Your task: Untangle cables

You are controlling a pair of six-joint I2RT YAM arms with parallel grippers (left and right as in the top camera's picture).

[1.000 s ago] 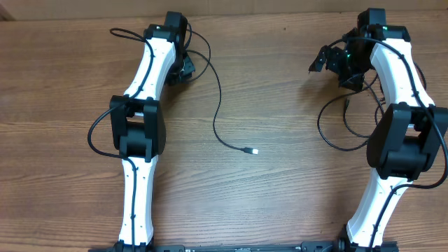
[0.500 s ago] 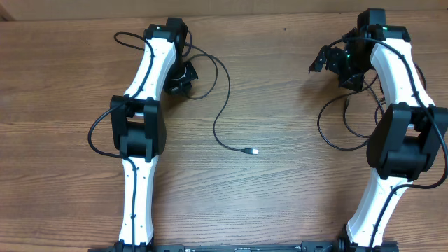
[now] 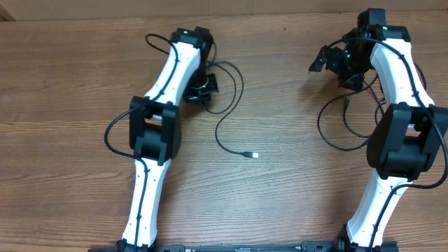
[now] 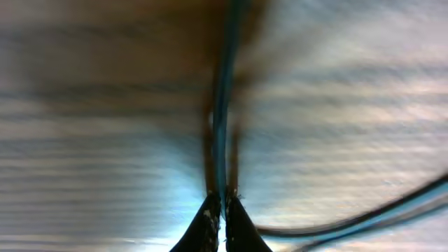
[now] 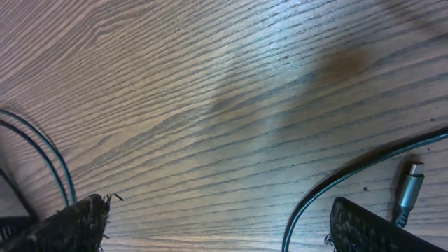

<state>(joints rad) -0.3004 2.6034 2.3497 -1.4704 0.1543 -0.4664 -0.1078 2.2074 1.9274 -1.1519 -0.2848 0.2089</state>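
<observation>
The left gripper (image 4: 218, 222) pinches a black cable (image 4: 222, 105) running toward twelve o'clock; the right gripper (image 5: 217, 220) stands spread, another cable (image 5: 336, 183) and its silvery plug (image 5: 408, 187) at four o'clock.

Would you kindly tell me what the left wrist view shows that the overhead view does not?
Only the left wrist view: the left gripper pinched shut on a thin cable running straight away from it. Only the overhead view: that cable's silvery plug tip lying free, and a second cable looped beside the right arm. Both: the wooden table and the held cable.
</observation>
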